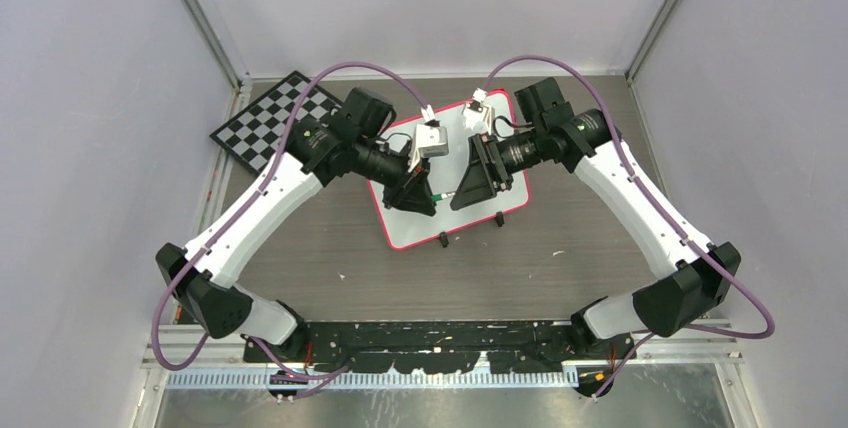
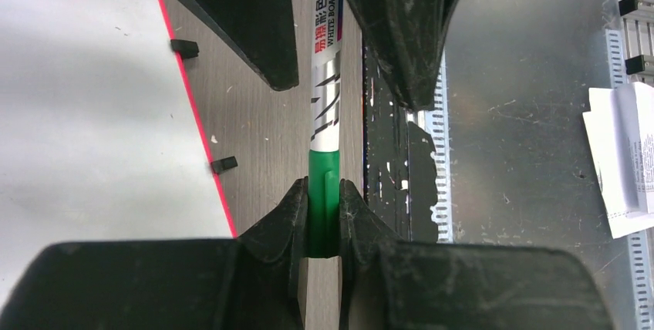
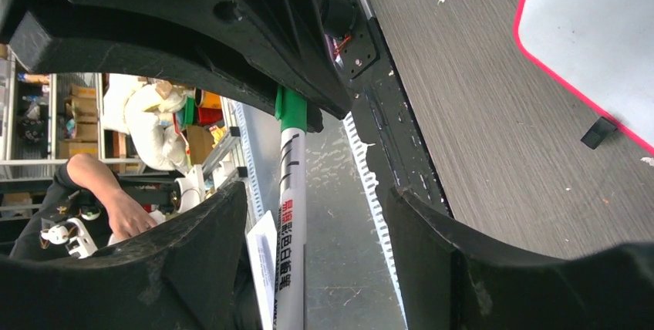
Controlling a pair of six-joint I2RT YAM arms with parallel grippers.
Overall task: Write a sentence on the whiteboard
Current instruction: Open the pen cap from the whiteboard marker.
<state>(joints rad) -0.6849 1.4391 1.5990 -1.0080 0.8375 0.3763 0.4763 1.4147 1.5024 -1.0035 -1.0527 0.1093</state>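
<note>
The whiteboard (image 1: 405,233) lies flat mid-table, white with a red-pink rim, and also shows in the left wrist view (image 2: 92,114) and the right wrist view (image 3: 601,29). Its visible parts are blank; no sentence is written yet. Both grippers hover tip to tip over the board. My left gripper (image 2: 324,191) is shut on the green cap (image 2: 324,207) of a white-barrelled marker (image 2: 325,75). My right gripper (image 3: 316,191) stands open around the marker's barrel (image 3: 289,230), with a wide gap on one side. From above, the marker (image 1: 446,194) bridges the two grippers.
A black-and-white chessboard (image 1: 270,123) lies at the back left. The board's two black feet (image 1: 443,239) stick out at its near edge. A metal rail (image 1: 400,378) runs along the table front, with papers (image 2: 625,160) on it. A person (image 3: 100,207) sits beyond the table.
</note>
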